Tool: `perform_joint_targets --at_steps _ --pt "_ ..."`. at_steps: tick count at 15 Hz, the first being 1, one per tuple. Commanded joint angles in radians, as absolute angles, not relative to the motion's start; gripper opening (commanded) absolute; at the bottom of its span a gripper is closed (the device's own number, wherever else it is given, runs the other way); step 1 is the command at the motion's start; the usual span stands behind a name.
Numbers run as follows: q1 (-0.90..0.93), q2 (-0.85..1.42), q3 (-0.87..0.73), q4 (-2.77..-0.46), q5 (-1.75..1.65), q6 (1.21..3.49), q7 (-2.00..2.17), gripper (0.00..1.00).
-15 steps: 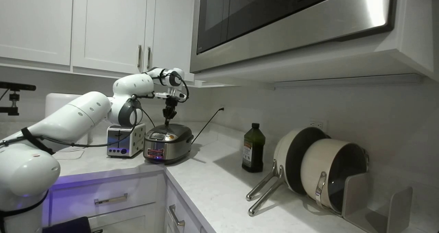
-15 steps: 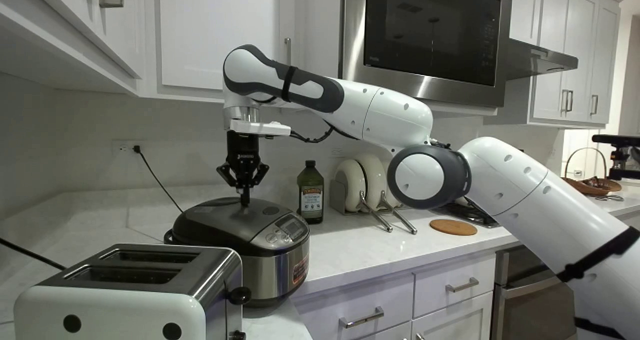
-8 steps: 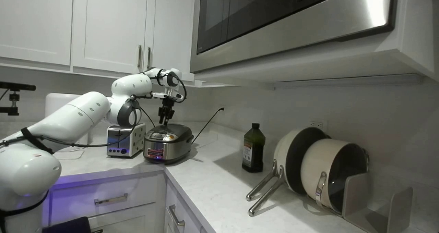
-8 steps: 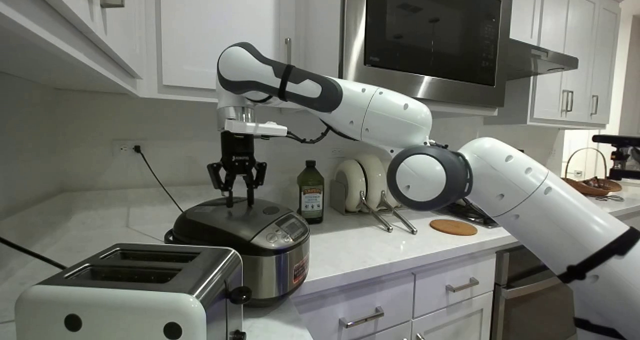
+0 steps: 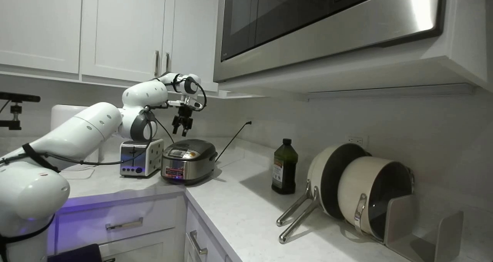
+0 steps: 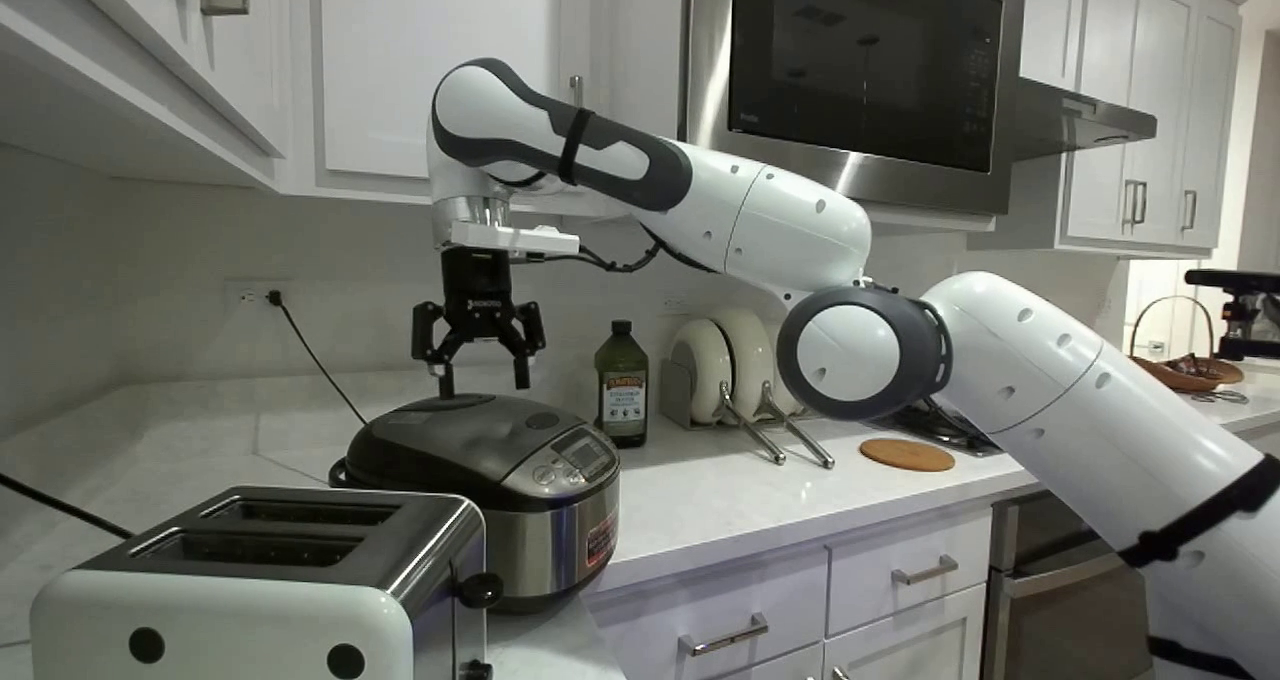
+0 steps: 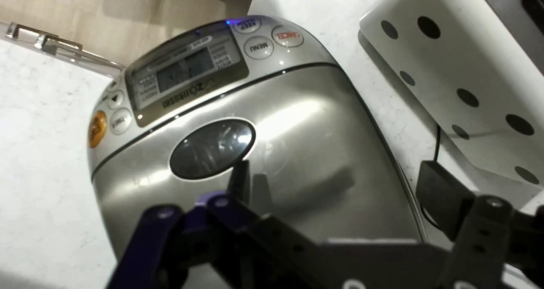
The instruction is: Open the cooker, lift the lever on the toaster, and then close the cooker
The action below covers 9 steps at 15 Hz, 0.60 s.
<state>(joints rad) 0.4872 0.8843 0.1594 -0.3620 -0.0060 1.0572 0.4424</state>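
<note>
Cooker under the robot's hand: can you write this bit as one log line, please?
gripper: open, above cooker | held: nothing | lid: closed | toaster: beside cooker, not held

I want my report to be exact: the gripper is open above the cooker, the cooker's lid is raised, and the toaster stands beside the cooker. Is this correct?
Not quite: the lid of the cooker is shut, not raised, as both exterior views show. The rest is right: the gripper is open above the cooker, and the toaster stands beside it.
</note>
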Motion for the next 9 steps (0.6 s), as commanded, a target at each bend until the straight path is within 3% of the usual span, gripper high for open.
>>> perform_joint_targets --at_steps 1,9 --pt "0.493 0.819 0.138 -0.383 0.033 1.018 0.489 1.00" --pt "0.510 0.729 0.136 -0.390 0.036 1.003 0.511 1.00"
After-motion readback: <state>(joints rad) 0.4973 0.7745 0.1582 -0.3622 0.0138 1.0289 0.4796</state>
